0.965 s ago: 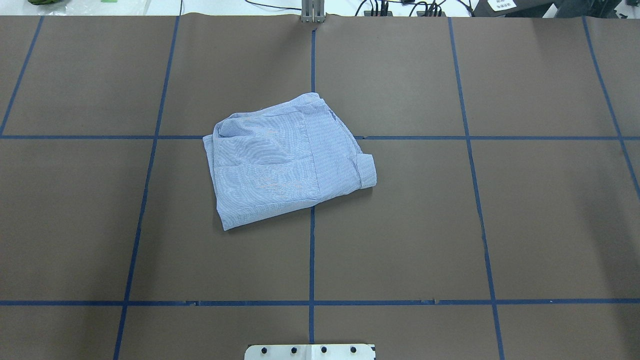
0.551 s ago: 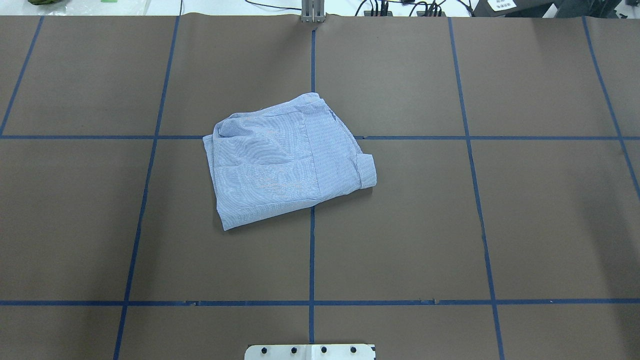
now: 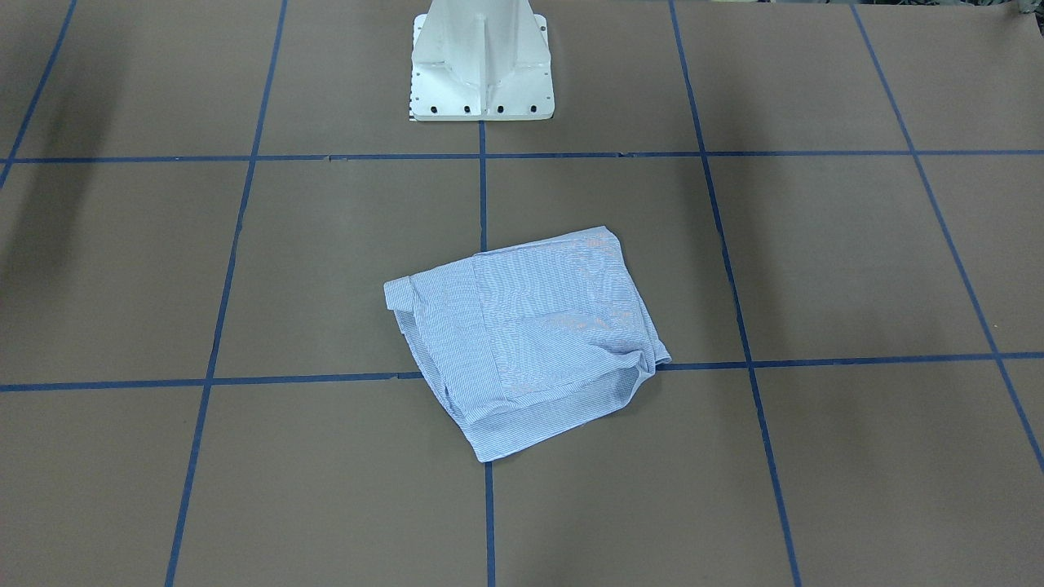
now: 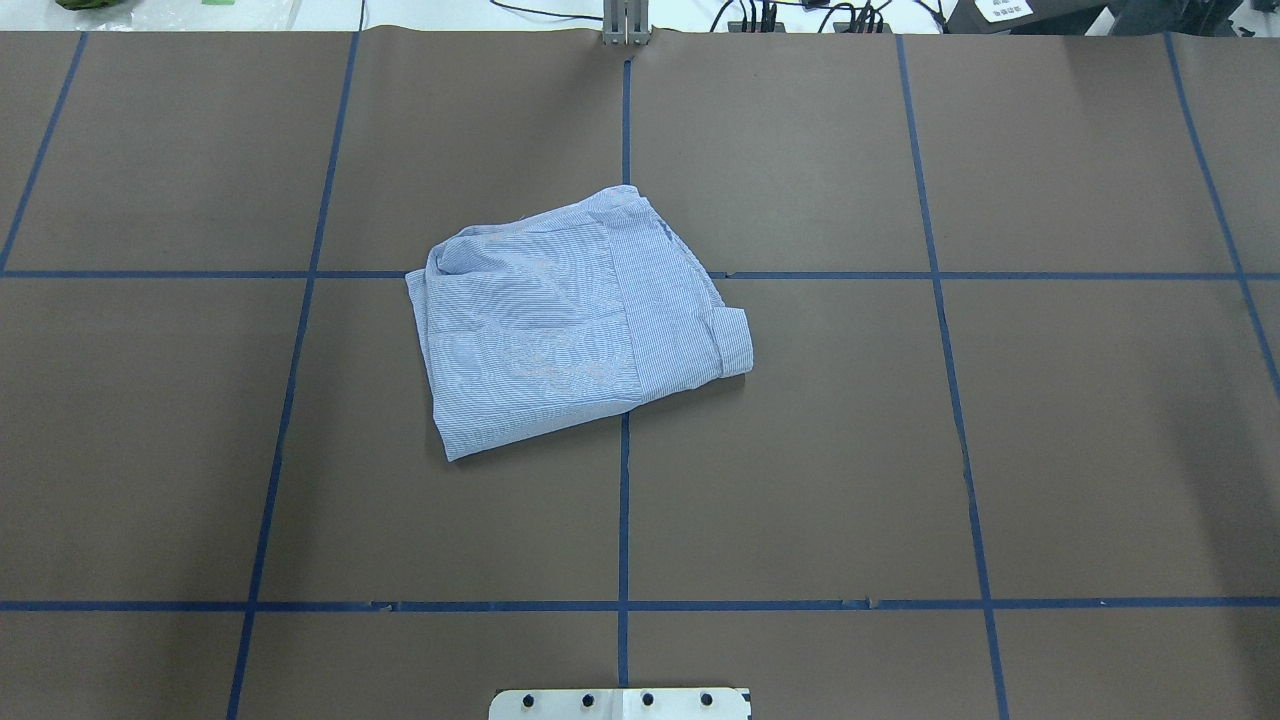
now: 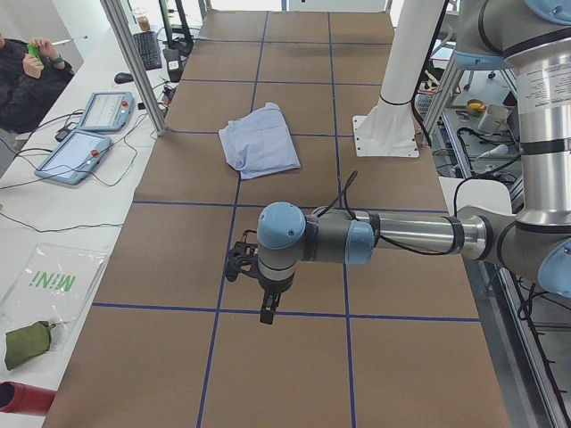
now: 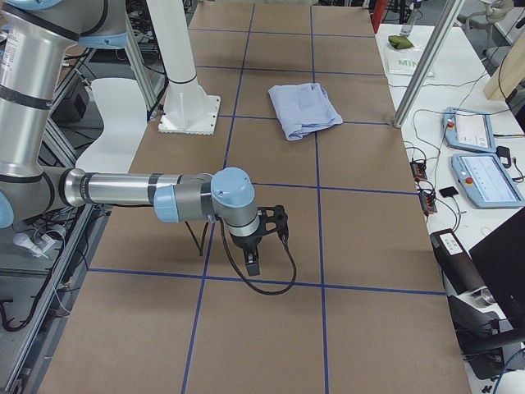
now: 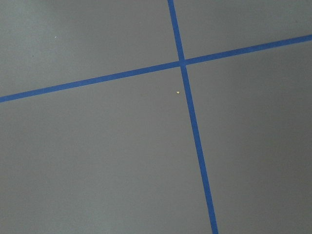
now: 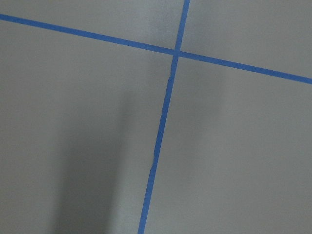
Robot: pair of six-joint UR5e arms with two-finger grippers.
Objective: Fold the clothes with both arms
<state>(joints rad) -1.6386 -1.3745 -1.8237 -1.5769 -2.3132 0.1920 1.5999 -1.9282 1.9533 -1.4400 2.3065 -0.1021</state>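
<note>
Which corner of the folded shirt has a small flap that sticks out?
The corner farthest to the robot's right: a cuff-like flap sticks out of the shirt there. The other corners end in plain folded edges.

Green "MINI" printed on the clear bag.

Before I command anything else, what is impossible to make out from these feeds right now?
- Shirt: collar, tag and buttons hidden inside its folds, every view.
- Wrist views: only table and blue tape; no gripper, no shirt.
- Overhead, front-facing: neither gripper in frame.
</note>
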